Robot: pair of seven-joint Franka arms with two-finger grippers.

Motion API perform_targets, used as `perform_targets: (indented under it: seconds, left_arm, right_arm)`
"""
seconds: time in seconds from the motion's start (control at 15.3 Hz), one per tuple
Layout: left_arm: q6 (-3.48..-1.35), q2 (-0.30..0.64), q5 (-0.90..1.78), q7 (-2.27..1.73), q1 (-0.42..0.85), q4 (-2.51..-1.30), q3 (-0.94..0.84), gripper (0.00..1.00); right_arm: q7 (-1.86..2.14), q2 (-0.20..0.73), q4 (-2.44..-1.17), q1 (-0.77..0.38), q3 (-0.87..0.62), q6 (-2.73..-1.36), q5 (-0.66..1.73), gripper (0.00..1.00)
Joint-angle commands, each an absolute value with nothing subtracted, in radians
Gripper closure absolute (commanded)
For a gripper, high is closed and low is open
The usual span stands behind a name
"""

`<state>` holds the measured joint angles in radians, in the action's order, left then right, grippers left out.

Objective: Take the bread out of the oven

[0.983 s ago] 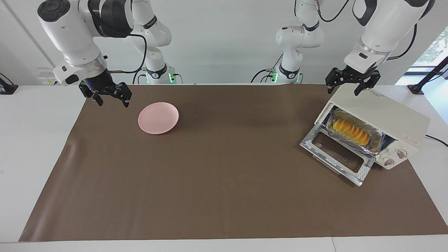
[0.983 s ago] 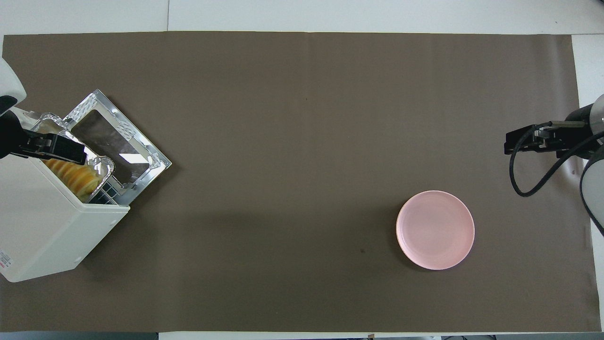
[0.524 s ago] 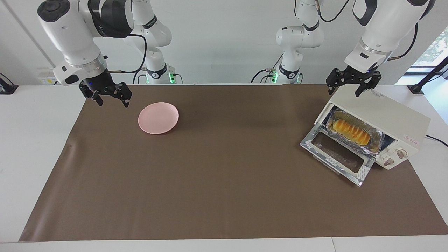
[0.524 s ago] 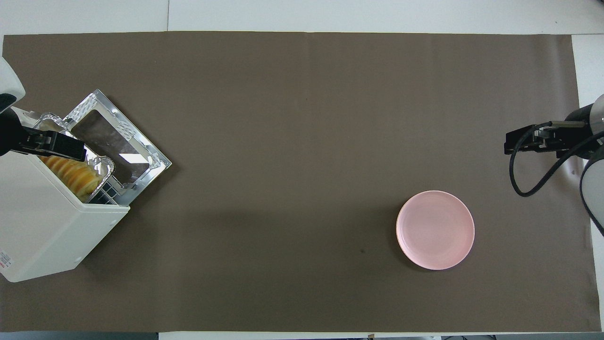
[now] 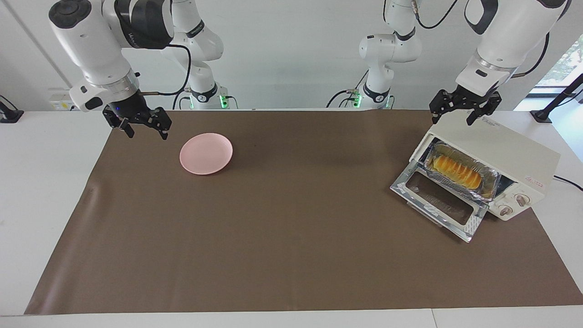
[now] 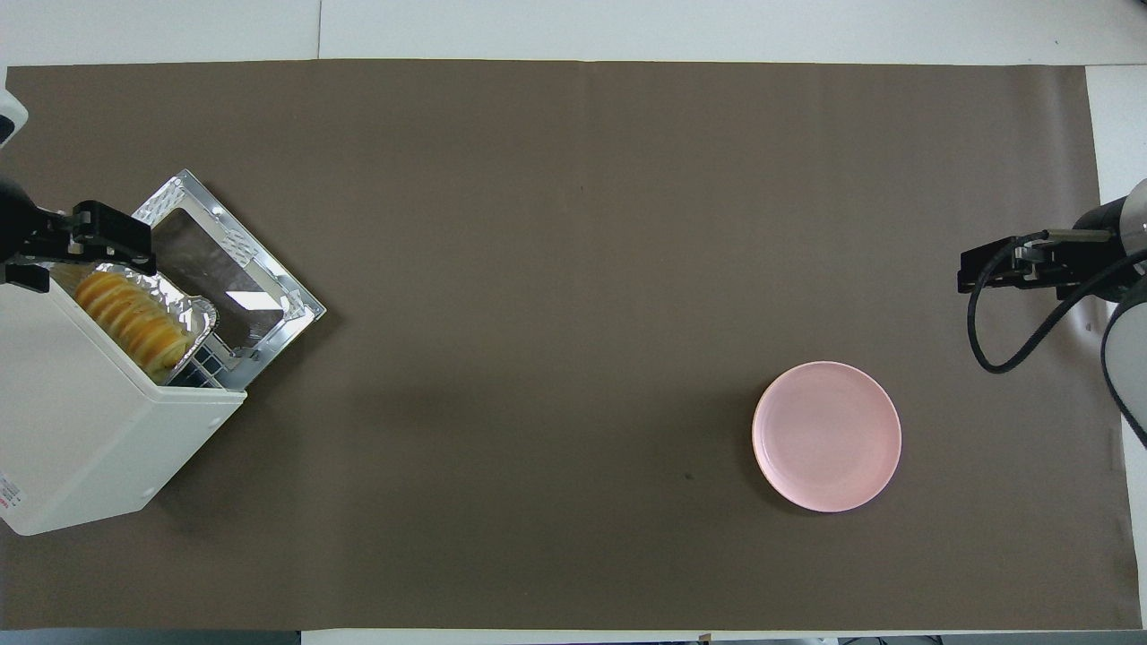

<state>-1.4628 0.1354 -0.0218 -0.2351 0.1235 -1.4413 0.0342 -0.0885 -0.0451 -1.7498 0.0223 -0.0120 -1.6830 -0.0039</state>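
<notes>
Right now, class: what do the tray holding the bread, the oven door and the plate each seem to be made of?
Tray: thin aluminium foil, likely; crinkled, shiny silver walls.
Oven door: glass pane in a bright metal frame, apparently; see-through middle, mirror-like edges.
Plate: smooth matte pink, plastic or glazed ceramic; the look leaves it open.

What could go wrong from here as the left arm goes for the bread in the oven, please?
1. The bread sits in a crinkled foil tray in the oven; open fingers could catch the foil and drag the tray out.
2. The left end effector is over the oven's top, so coming straight down would likely hit the casing.
3. The lowered door lies in front of the opening and could be struck on approach.
</notes>
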Motion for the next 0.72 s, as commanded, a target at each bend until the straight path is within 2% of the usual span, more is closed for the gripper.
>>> perform_targets:
  seconds: [0.0, 0.07, 0.26, 0.46, 0.66]
  left_arm:
    - [-1.405, 0.346, -0.082, -0.359, 0.132, -1.239, 0.038, 0.00]
    - [-1.401, 0.389, -0.113, -0.412, 0.146, -1.220, 0.040, 0.00]
    - [-1.474, 0.423, -0.129, -0.595, 0.146, -1.232, 0.066, 0.00]
    - [-1.623, 0.408, -0.163, -0.924, 0.155, -1.365, 0.080, 0.00]
    - [-1.706, 0.377, -0.176, -1.000, 0.166, -1.482, 0.084, 0.00]
  right_arm:
    - [-0.069, -0.051, -1.743, 0.034, -0.021, -1.663, -0.021, 0.00]
    - [-0.069, -0.051, -1.743, 0.034, -0.021, -1.663, -0.021, 0.00]
    - [-0.069, -0.051, -1.743, 0.034, -0.021, -1.663, -0.021, 0.00]
    - [-0.069, -0.051, -1.743, 0.034, -0.021, -1.663, -0.021, 0.00]
    - [-0.069, -0.051, -1.743, 0.034, -0.021, -1.663, -0.021, 0.00]
